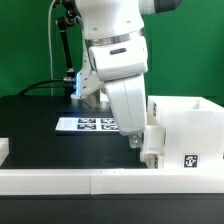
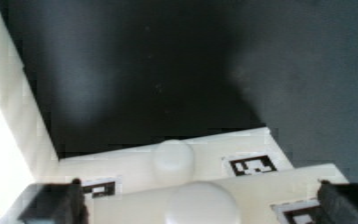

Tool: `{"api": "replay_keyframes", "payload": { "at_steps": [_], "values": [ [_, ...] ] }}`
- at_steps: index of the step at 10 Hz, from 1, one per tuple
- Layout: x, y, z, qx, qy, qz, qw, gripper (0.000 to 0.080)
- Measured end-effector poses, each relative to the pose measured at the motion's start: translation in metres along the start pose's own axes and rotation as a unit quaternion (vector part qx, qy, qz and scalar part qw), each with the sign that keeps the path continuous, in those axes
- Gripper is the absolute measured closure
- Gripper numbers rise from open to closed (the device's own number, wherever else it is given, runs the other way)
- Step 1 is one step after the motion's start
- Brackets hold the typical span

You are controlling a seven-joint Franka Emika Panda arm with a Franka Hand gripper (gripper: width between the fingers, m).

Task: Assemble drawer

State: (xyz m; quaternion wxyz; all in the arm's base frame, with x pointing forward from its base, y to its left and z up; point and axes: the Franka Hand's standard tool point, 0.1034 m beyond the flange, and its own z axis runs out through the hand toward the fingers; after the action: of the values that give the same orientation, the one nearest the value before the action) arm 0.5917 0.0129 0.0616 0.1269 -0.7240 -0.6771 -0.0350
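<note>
White drawer casing sits right beside the fingers, which are spread open, gripping nothing.

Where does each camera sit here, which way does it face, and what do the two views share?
Exterior view: off the arm, low at the table's edge, facing across the rail toward the arm, marker board and casing; shows the arm down to the pincer.
Wrist view: on the wrist, looking down along the fingertips at the black table and tagged white parts.
Shared: pincer, table and white tagged plastic.
</note>
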Motion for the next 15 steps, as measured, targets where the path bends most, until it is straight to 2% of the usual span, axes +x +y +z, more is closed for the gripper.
{"api": "replay_keyframes", "payload": {
  "at_steps": [5,6,7,8,10,11,14,15],
  "values": [
    [0.000,0.000,0.001,0.001,-0.004,-0.014,1.000,0.0151],
    [0.003,0.000,0.002,0.007,-0.009,-0.020,1.000,0.0151],
    [0.013,-0.002,0.004,0.018,-0.010,-0.029,0.999,0.0151],
    [0.023,-0.001,0.004,0.022,-0.008,-0.032,0.999,0.0151],
    [0.024,0.000,0.004,0.021,-0.016,-0.014,1.000,0.0151],
    [0.018,0.000,0.005,0.021,-0.016,-0.021,0.999,0.0151],
    [-0.029,-0.003,-0.005,0.025,-0.021,-0.011,0.999,0.0151],
    [-0.036,-0.005,-0.011,0.020,-0.024,-0.005,1.000,0.0151]
  ]
}}
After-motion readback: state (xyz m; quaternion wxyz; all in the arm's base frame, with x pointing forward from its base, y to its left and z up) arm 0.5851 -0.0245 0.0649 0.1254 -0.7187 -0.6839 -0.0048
